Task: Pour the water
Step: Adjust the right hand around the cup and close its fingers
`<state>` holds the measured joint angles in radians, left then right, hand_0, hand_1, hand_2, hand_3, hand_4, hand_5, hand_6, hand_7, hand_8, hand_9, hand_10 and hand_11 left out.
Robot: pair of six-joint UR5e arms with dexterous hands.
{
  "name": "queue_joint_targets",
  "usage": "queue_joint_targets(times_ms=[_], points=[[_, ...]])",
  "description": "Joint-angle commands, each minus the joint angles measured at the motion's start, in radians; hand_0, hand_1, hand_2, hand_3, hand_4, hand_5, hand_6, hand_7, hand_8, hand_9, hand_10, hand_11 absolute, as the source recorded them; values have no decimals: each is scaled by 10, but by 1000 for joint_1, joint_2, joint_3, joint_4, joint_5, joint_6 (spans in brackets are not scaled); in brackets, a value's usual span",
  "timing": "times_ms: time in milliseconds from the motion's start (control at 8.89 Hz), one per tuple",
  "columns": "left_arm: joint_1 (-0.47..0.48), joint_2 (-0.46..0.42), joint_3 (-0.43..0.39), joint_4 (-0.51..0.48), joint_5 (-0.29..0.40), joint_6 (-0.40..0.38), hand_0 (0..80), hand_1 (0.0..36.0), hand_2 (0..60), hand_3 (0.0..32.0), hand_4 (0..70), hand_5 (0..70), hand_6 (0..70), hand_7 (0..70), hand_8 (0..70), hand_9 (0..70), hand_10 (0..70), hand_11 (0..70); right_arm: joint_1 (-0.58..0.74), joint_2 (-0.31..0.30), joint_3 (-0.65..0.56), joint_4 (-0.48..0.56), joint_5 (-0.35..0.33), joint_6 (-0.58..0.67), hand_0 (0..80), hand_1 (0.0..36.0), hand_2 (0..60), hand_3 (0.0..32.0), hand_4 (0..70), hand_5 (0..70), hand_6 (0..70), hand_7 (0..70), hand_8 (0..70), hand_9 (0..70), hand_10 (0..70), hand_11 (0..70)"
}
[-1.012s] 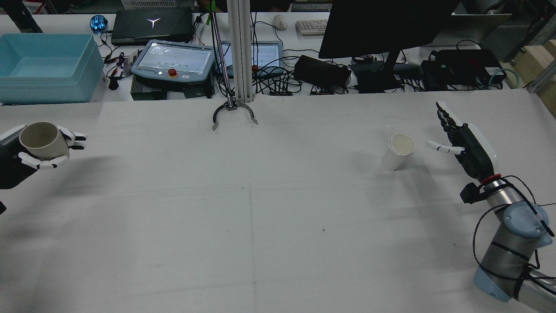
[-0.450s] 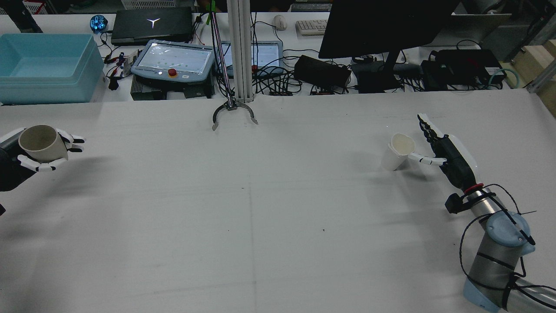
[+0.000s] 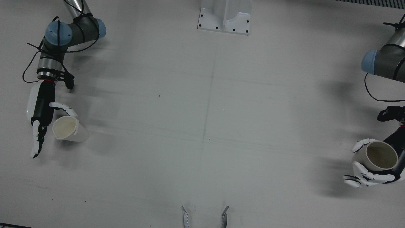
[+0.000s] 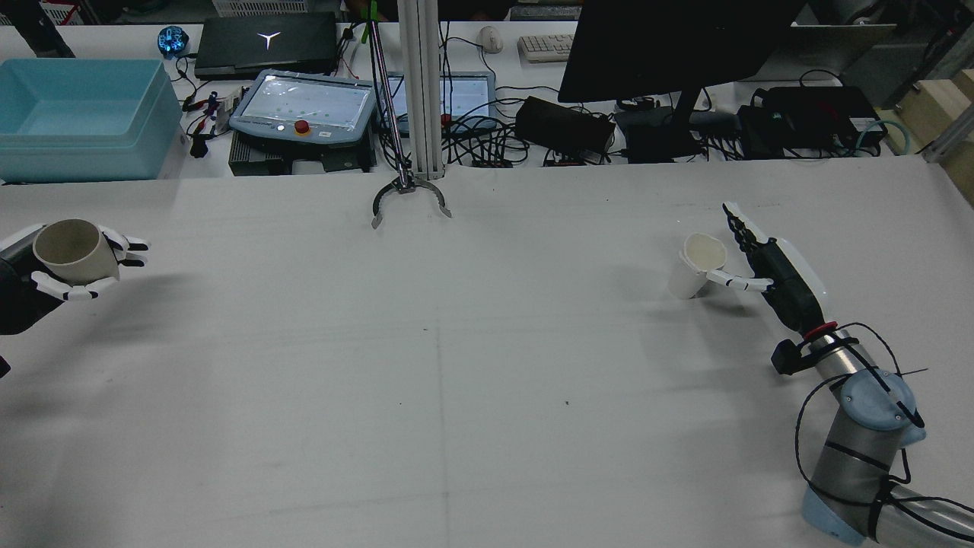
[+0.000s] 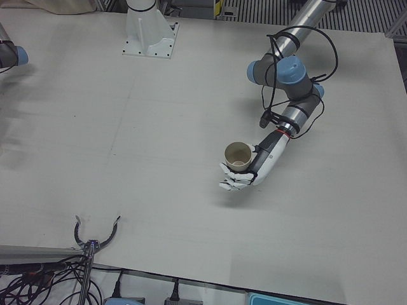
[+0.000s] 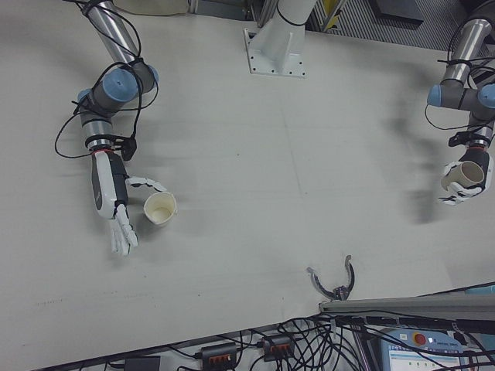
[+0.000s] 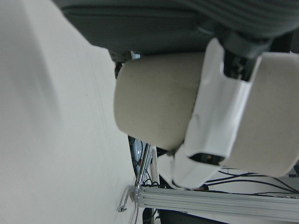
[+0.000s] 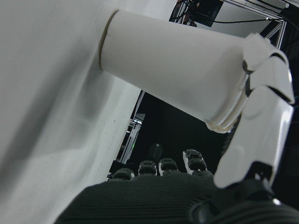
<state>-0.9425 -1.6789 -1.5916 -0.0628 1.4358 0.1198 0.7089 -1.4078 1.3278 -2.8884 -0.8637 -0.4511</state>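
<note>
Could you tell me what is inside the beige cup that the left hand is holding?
The beige cup in the left hand shows only bare inner wall; no water is discernible. Its very bottom is in shadow.

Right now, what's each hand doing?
Left hand: shut on the beige cup, held above the table.
Right hand: open beside the white paper cup, not gripping it.

Left hand (image 3: pixel 375 166) curled closed, raised; right hand (image 3: pixel 39 118) spread low, thumb seemingly extended sideways.
</note>
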Motion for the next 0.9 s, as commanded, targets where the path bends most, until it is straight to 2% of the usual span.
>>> queue_joint_targets(times_ms=[0, 225, 337, 675, 787], points=[[-1, -2, 2, 1, 0, 0, 800, 360, 600, 0, 700, 700, 508, 622, 250, 298, 202, 325, -31, 7, -5, 0, 0, 0, 476, 188, 212, 0, 0, 69, 67, 0, 41, 32, 0, 0], [1, -7, 2, 8, -2, 0, 800, 360, 600, 0, 700, 700, 507, 621, 250, 298, 202, 325, -32, 18, -4, 0, 0, 3, 479, 190, 220, 0, 0, 73, 80, 0, 52, 44, 0, 0], [-1, -7, 1, 9, 0, 0, 800, 360, 600, 0, 700, 700, 508, 621, 249, 297, 202, 325, -32, 21, -2, 0, 0, 3, 485, 194, 226, 0, 0, 81, 115, 0, 77, 68, 0, 0], [-1, -7, -1, 15, 0, -2, 800, 360, 600, 0, 700, 700, 506, 619, 248, 295, 201, 324, -32, 21, 1, 0, 0, 8, 496, 206, 232, 0, 0, 102, 191, 104, 89, 66, 0, 0], [1, -7, -1, 17, 0, -2, 800, 360, 600, 0, 700, 700, 506, 618, 248, 295, 200, 322, -32, 23, 2, 0, 2, 8, 495, 204, 233, 0, 0, 103, 227, 199, 75, 54, 0, 0]])
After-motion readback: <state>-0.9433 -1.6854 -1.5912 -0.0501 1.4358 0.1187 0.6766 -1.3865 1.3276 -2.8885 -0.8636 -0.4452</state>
